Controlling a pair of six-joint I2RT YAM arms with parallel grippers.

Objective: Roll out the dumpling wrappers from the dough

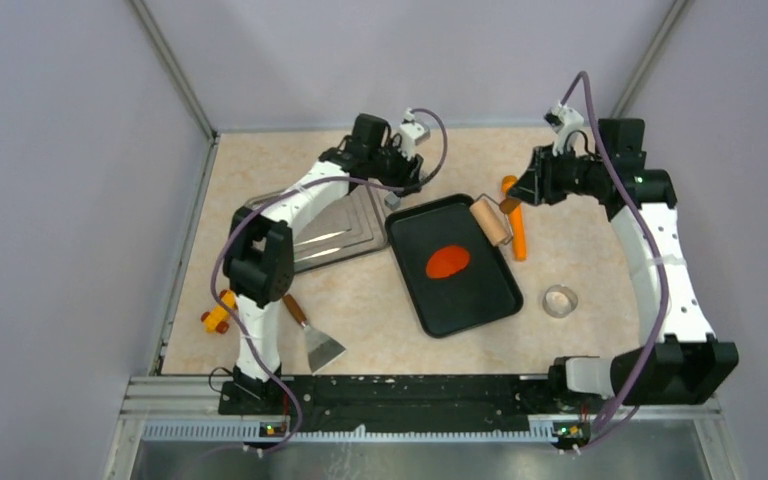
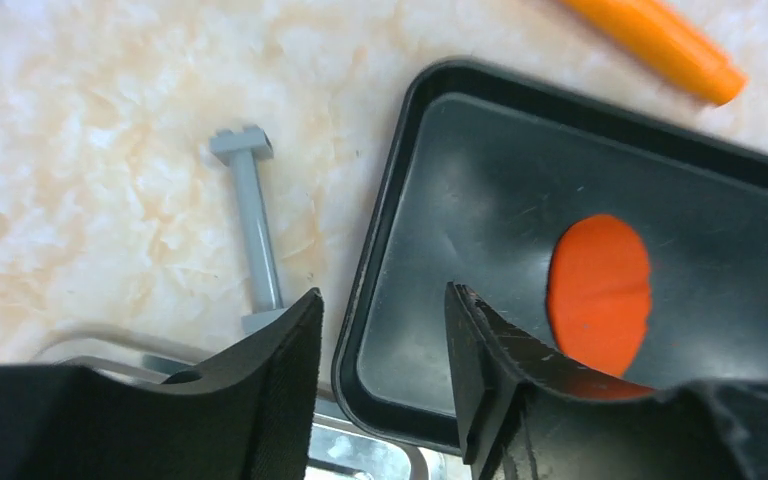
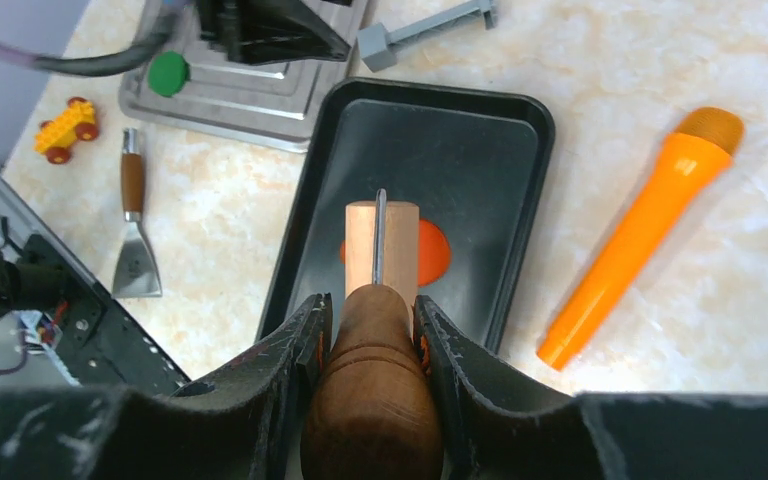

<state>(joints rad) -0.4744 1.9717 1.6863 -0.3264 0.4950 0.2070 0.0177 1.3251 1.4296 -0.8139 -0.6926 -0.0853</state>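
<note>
We see the left gripper [image 2: 382, 310] at the far-left corner of the black tray [image 1: 470, 300], jaws apart and holding nothing, with the rim showing between its fingers; we judge it is placed to steady the tray. The dough [image 1: 448, 261], a flat orange-red oval, lies in the tray's middle. At the tray's far-right corner the right gripper [image 3: 372, 305] is clamped on the roller [image 1: 491, 220] by its wooden handle, drum pointed at the dough, probably to roll it thinner.
</note>
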